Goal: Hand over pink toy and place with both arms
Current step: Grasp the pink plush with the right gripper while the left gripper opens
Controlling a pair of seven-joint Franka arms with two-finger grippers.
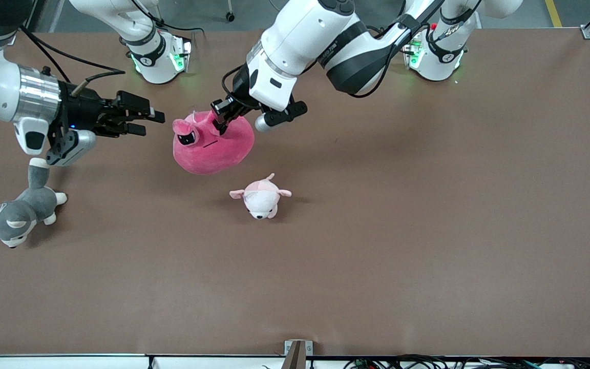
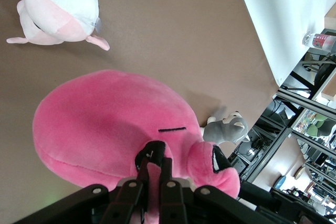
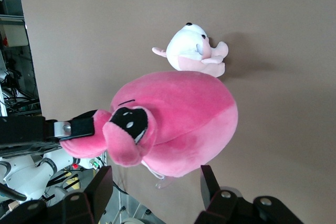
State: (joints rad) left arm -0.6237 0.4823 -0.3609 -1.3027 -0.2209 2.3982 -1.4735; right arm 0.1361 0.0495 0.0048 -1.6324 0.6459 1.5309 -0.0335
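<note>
Left gripper (image 1: 222, 119): fingers (image 2: 152, 169) pinched tight on a fold of the round hot-pink plush toy with black eyes (image 1: 213, 144), holding it up over the brown table (image 1: 428, 230), toward the edge where the arm bases stand. Right gripper (image 1: 149, 122): fingers (image 3: 100, 187) spread wide, just beside the toy's face, not touching it. Small pale pink-and-white plush animal (image 1: 260, 197) lies mid-table. Grey-and-white plush husky (image 1: 16, 212) lies at the right arm's end.
</note>
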